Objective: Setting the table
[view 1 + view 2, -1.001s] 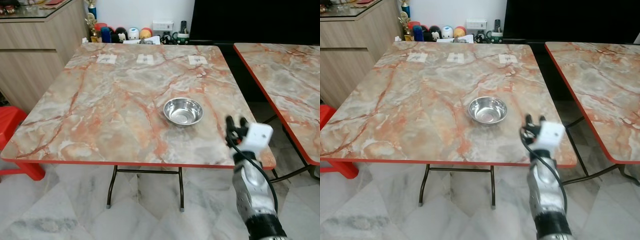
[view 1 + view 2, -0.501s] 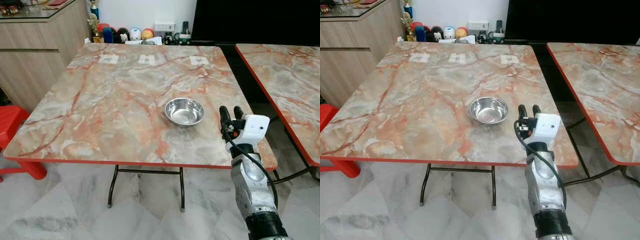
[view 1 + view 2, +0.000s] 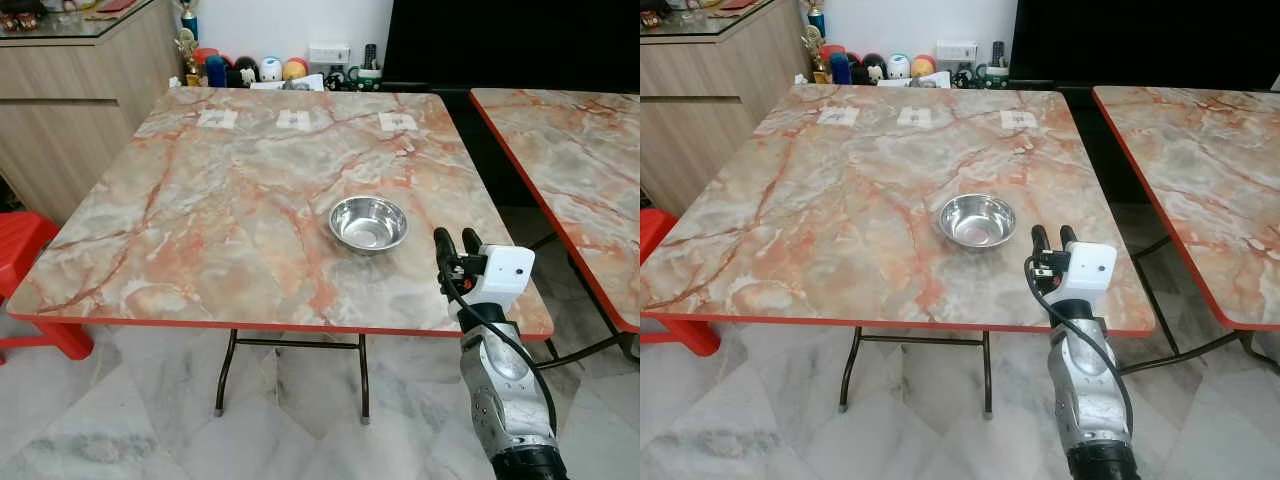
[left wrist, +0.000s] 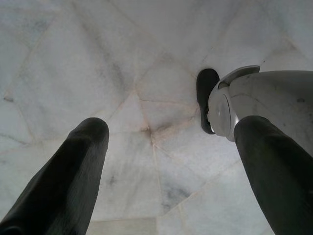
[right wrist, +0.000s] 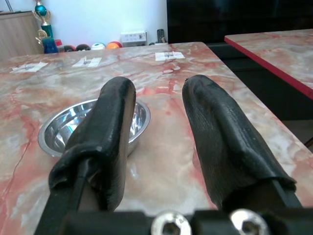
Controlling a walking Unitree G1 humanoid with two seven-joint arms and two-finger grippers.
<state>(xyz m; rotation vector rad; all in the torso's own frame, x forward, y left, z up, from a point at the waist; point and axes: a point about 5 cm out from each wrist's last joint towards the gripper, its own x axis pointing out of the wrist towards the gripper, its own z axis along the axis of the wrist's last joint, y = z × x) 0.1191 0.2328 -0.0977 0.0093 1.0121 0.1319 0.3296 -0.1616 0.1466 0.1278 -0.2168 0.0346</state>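
A marble-patterned desk [image 3: 200, 200] with a red edge stands in the middle of the room, and a single steel bowl [image 3: 368, 222] sits on it, right of centre and nearer the front edge than the back. The bowl is upright and holds nothing that I can see.

The right end effector [image 3: 458, 240] is raised over the desk's front right corner, just beside the bowl but apart from it, its two black fingers [image 5: 115, 127] pointing up and away with a gap between them and nothing held (the wrist view shows bare desk between them, the bowl [image 5: 93, 127] partly behind the left one).

The left end effector [image 4: 171, 166] hangs low beside the robot's body, fingers spread wide apart over the pale marble floor [image 4: 73, 58], gripping nothing; the robot's own foot [image 4: 206, 98] shows below it.

Three small paper labels [image 3: 291, 119] lie in a row along the far side of the desk. A second, similar desk [image 3: 580, 150] stands to the right, a red stool [image 3: 25, 260] to the left, and a wooden cabinet [image 3: 70, 110] behind it.
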